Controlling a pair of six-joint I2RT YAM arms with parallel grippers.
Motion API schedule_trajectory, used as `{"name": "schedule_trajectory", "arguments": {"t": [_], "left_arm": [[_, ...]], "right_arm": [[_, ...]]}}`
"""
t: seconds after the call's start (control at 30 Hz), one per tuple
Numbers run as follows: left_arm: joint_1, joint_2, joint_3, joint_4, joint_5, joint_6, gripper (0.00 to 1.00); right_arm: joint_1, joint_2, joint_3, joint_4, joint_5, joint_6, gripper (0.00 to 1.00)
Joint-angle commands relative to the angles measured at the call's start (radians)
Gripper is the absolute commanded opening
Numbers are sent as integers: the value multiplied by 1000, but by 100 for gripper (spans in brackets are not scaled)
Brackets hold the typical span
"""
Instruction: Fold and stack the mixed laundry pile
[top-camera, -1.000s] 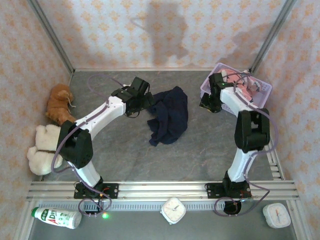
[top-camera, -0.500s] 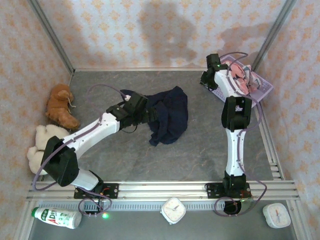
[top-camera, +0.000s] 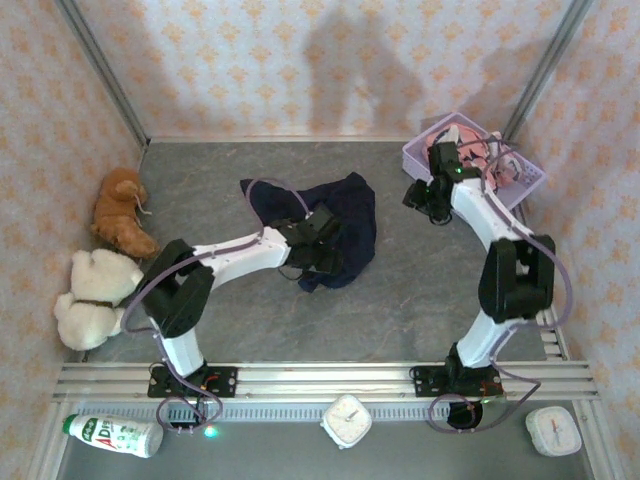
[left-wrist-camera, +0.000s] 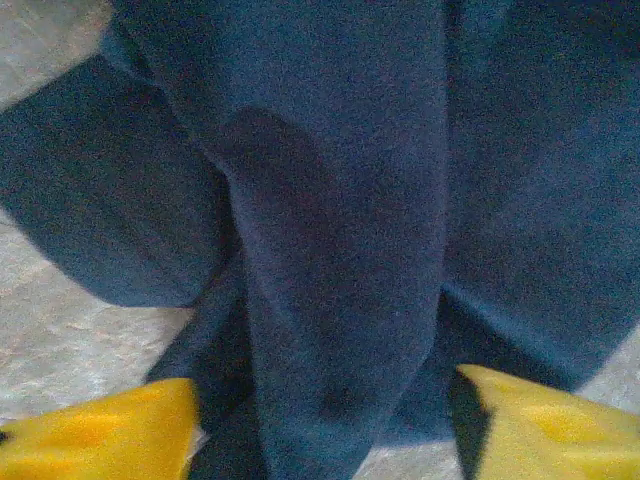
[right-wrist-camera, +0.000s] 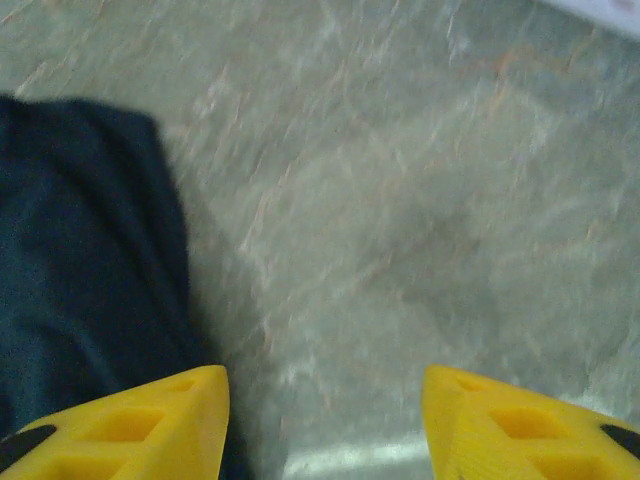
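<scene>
Garments, two: one dark navy garment (top-camera: 352, 215), one salmon-pink garment (top-camera: 498, 172). Baskets, one: lavender lattice basket (top-camera: 424, 152). Plush toys, two: one brown plush toy (top-camera: 118, 208), one cream plush toy (top-camera: 88, 298). Clocks, two, both white: near-centre clock (top-camera: 348, 419) and right-corner clock (top-camera: 553, 431). Bottles, one: white bottle (top-camera: 112, 433) with green cap. Robot arms, two: left arm (top-camera: 235, 255) and right arm (top-camera: 500, 240). Hands, two, one per arm: left hand (top-camera: 325, 240), right hand (top-camera: 425, 197). Counters, one: grey counter (top-camera: 400, 300).
</scene>
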Motion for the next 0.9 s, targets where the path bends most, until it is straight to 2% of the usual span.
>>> {"name": "schedule_trajectory", "arguments": {"t": [0.0,0.07,0.1,0.27,0.37,0.4,0.5,0.53,0.6,0.7,0.8,0.87], "left_arm": [[2,15,46,-14,-25,26,39],[1,-4,57,-30,-33,27,9],[2,-17,61,-38,-38,24,0],[2,-79,65,-84,-45,22,0],[2,-95,55,-102,-49,-12,0],[2,-102,52,-107,-60,-20,0],[6,-136,71,-167,-132,-93,0],[13,-152,94,-210,-167,-109,0],[34,-190,158,-269,-225,-136,0],[103,-262,248,-257,-231,-149,0],[180,-286,401,-244,-196,-113,0],[209,-265,564,-279,-170,-58,0]], "right_arm": [[20,-89,-154,50,-78,41,55],[54,-107,-243,117,-154,69,55],[75,-105,-268,147,-186,78,56],[201,-57,-335,362,-300,152,57],[240,18,-323,454,-307,190,56],[243,51,-311,456,-299,202,50],[239,99,-269,434,-249,213,8],[237,86,-260,418,-222,212,0],[224,33,-229,356,-169,188,0],[182,-68,-106,217,-121,117,0],[129,-126,136,69,-84,47,0],[102,-129,333,-24,-77,6,0]]}}
